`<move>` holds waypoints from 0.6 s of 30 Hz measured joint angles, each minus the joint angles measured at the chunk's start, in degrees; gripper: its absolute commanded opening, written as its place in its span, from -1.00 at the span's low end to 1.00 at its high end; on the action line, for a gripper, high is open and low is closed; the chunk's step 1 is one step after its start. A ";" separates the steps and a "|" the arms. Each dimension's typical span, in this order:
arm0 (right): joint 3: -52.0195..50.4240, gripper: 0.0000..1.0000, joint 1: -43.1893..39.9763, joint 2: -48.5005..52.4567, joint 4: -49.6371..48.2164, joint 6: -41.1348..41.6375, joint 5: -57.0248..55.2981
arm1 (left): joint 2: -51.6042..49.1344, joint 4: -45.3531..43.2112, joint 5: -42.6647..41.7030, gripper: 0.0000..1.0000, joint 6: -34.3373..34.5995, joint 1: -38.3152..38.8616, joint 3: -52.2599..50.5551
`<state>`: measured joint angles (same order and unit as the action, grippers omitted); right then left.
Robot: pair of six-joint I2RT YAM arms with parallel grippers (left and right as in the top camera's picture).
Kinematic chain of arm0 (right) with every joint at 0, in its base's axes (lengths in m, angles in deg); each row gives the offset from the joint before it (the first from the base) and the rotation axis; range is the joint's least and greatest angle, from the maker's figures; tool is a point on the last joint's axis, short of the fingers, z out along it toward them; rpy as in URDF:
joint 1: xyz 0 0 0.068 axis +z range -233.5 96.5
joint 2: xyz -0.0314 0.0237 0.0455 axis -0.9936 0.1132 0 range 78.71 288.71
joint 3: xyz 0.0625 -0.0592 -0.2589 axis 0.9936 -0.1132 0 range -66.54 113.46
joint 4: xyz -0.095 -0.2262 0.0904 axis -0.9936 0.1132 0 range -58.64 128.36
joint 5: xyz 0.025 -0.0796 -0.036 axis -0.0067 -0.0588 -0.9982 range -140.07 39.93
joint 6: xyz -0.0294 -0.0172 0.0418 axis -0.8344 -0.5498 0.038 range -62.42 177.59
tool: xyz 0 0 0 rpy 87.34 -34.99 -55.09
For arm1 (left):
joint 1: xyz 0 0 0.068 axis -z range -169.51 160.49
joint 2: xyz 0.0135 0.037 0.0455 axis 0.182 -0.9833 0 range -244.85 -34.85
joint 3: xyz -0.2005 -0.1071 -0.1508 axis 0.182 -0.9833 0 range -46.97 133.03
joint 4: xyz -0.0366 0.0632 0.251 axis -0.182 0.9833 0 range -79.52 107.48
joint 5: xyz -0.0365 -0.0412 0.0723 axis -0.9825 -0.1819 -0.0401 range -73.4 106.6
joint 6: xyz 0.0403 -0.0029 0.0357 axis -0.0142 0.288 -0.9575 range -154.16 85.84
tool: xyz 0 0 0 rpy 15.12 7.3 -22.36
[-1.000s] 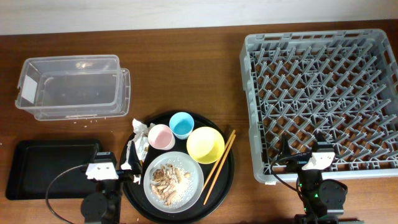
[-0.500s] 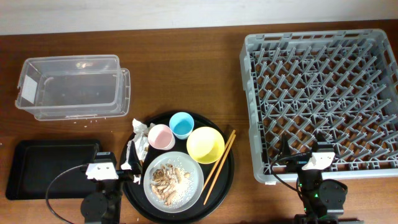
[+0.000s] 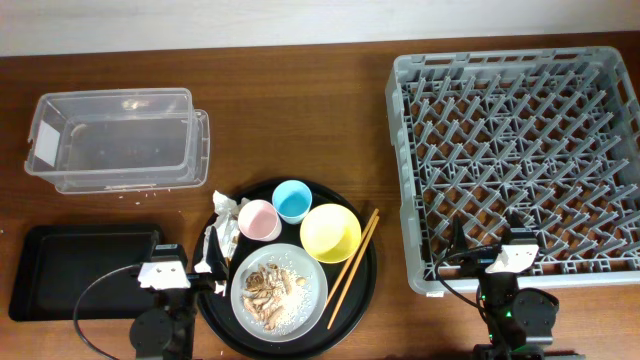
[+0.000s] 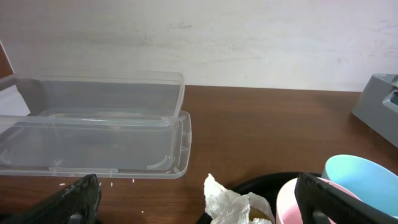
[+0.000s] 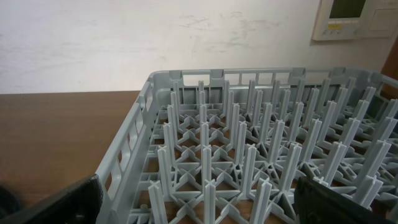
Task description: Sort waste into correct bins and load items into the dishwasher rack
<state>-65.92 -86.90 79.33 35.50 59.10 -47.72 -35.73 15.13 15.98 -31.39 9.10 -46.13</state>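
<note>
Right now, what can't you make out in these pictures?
Left wrist: pink cup and light-blue cup cut off by frame edges.
Overhead: label on the clear box too small to read; food scraps too small to identify.
Right wrist: rack cut off at the right edge.

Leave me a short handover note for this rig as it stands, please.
Left gripper and right gripper: jaws open, empty.
Pink cup, blue cup, yellow bowl, chopsticks and plate with food scraps sit on the round black tray; crumpled paper at its left rim.
Clear box, shallow black tray and rack hold none of them.
Done: nothing. Left: bin the waste, rack the dishes.
</note>
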 measured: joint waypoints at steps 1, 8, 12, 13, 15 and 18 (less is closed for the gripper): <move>0.00 0.97 0.00 0.00 0.00 -0.02 0.00 | 0.00 0.00 0.00 0.98 0.00 0.00 0.00; 0.00 0.97 0.00 0.00 0.00 -0.02 0.00 | 0.00 0.00 0.00 0.99 -0.02 0.00 0.00; 0.00 0.97 0.00 0.00 0.00 0.00 0.00 | 0.00 0.00 0.00 0.98 0.00 0.00 0.00; 0.00 0.97 0.00 0.00 0.00 0.02 0.00 | 0.00 0.00 0.00 0.98 -0.02 0.00 0.00; 0.00 0.97 0.00 0.00 0.00 0.02 0.00 | 0.00 -0.04 -0.15 0.98 -0.02 0.00 0.00; 0.00 0.97 0.00 0.00 0.00 0.00 0.00 | 0.00 -1.03 -9.18 0.98 1.88 0.04 0.00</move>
<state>-65.92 -86.90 79.33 35.50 59.10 -47.72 -35.73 14.10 6.80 -29.51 9.14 -46.13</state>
